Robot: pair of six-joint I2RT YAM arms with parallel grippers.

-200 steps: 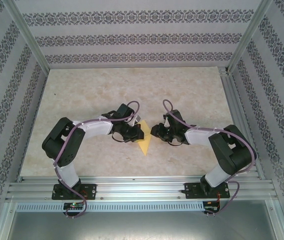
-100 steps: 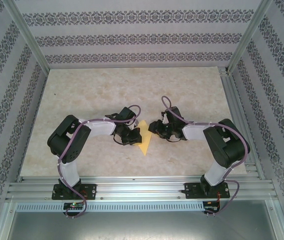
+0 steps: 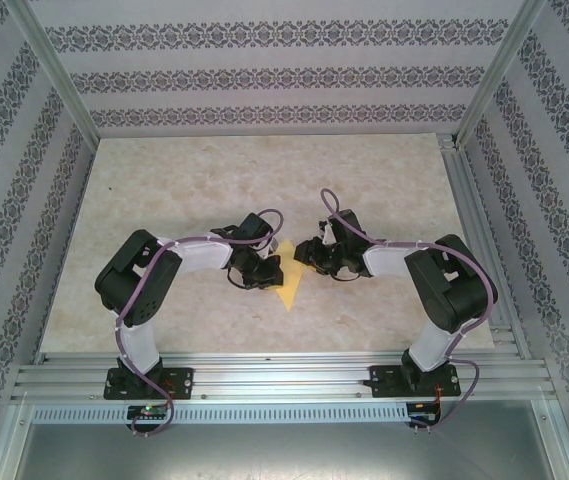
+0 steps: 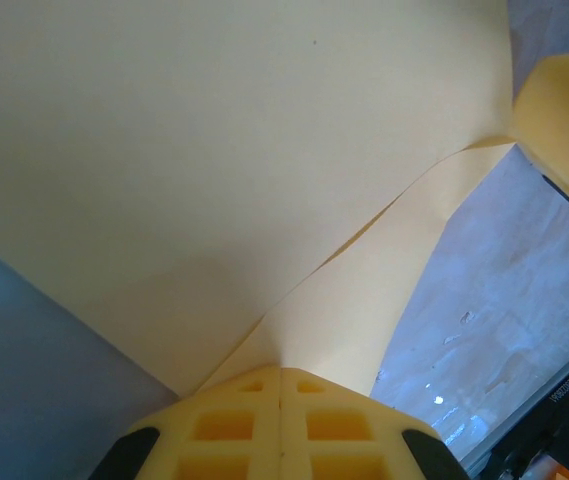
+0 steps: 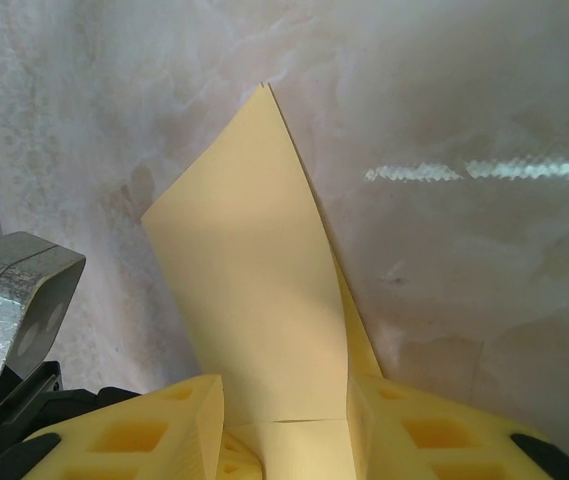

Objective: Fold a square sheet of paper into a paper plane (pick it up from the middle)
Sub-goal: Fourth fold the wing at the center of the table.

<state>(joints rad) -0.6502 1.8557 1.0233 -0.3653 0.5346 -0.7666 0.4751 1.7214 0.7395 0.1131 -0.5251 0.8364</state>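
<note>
Task only part-way, IMO. The paper (image 3: 289, 285) is yellow, off flat and has at least one crease. Its pointed tip aims at the near edge of the counter (image 3: 164, 180), and it sits around counter middle, a bit nearer that edge. Left end effector (image 3: 269, 268), just left of counter centre, is fully closed w/ the paper pinched between its pads (image 4: 224, 430). Two layers fan out from the pinch, so one fold is in. Right end effector (image 3: 309, 257), just right of counter centre, stands part open, paper standing up in the gap between its fingers (image 5: 169, 425). No clear grip there, and can't tell if the edges touch. Left to do: more folds + sharper creases. The shape looks wide and loose, not a slim dart yet.
</note>
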